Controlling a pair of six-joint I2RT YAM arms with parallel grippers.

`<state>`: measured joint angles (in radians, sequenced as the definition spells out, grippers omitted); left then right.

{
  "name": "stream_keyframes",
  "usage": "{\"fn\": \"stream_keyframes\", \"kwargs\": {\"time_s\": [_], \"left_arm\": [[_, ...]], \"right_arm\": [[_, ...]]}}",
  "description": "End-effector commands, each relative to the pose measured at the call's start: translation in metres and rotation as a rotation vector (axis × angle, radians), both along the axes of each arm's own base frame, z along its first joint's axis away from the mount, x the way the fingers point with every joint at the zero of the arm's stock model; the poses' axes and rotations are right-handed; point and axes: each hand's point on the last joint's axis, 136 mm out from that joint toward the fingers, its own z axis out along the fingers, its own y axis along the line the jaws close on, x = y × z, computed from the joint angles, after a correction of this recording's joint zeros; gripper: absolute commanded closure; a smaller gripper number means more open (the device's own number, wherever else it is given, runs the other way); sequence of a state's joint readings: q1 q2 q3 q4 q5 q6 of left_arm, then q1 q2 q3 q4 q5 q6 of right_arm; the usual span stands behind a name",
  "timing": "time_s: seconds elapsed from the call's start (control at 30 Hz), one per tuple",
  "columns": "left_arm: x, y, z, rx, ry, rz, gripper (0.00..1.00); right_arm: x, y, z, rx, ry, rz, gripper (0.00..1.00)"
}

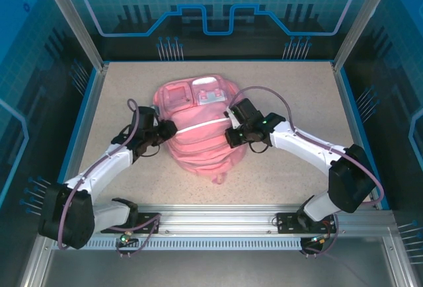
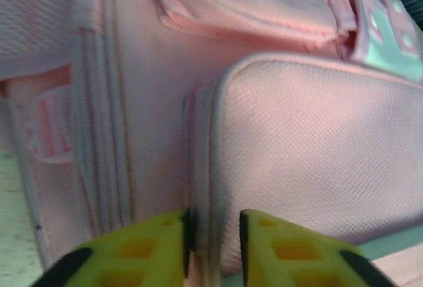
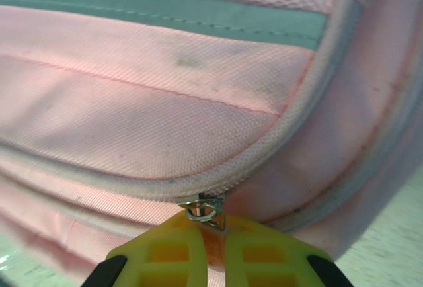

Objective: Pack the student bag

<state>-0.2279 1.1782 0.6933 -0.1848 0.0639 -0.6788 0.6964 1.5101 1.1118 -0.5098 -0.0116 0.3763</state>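
The student bag (image 1: 198, 135), a big soft pink backpack, lies in the middle of the table with its front pockets up and a pale stripe (image 1: 201, 126) across it. My left gripper (image 1: 168, 130) presses against its left side. In the left wrist view that gripper (image 2: 213, 234) stands open, its yellow fingers either side of the piped seam (image 2: 201, 168) of a front pocket. My right gripper (image 1: 230, 136) is at the bag's right side. Up close, the right gripper (image 3: 215, 231) is shut on the pink pull tab of a zipper, just under the metal slider (image 3: 203, 207).
The bag rests on a speckled beige table (image 1: 297, 95) fenced by metal posts and blue panels. A metal rail (image 1: 218, 217) with both arm bases runs along the near edge. A pink strap loop (image 1: 219, 179) sticks out at the bag's near end.
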Motion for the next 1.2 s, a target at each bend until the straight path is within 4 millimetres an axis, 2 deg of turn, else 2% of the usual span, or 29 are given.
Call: {"fn": "stream_keyframes", "kwargs": {"time_s": [0.0,0.13,0.27,0.43,0.77,0.97,1.07,1.17], "left_arm": [[-0.011,0.033,0.014,0.120,0.014,0.082,0.57],[-0.024,0.043,0.024,0.111,0.006,0.132,0.46],[-0.032,0.034,0.028,0.019,0.019,0.140,0.41],[-0.033,0.018,0.025,-0.126,0.037,0.141,0.41],[-0.017,-0.003,0.007,-0.272,0.071,0.139,0.47],[-0.010,-0.003,0.003,-0.279,0.074,0.154,0.59],[-0.011,-0.002,0.004,-0.279,0.079,0.160,0.57],[-0.018,0.004,-0.001,-0.259,0.100,0.188,0.49]], "right_arm": [[-0.015,0.054,0.011,0.195,0.029,0.145,1.00],[-0.020,0.097,0.009,0.252,0.061,0.208,1.00],[-0.022,0.134,0.009,0.252,0.051,0.260,1.00],[-0.019,0.155,0.010,0.263,0.042,0.259,1.00],[-0.016,0.148,0.009,0.228,0.027,0.212,1.00],[-0.018,0.142,0.011,0.179,-0.006,0.190,1.00],[-0.018,0.138,0.009,0.158,-0.010,0.170,1.00],[-0.015,0.134,0.008,0.144,-0.015,0.149,1.00]]}}
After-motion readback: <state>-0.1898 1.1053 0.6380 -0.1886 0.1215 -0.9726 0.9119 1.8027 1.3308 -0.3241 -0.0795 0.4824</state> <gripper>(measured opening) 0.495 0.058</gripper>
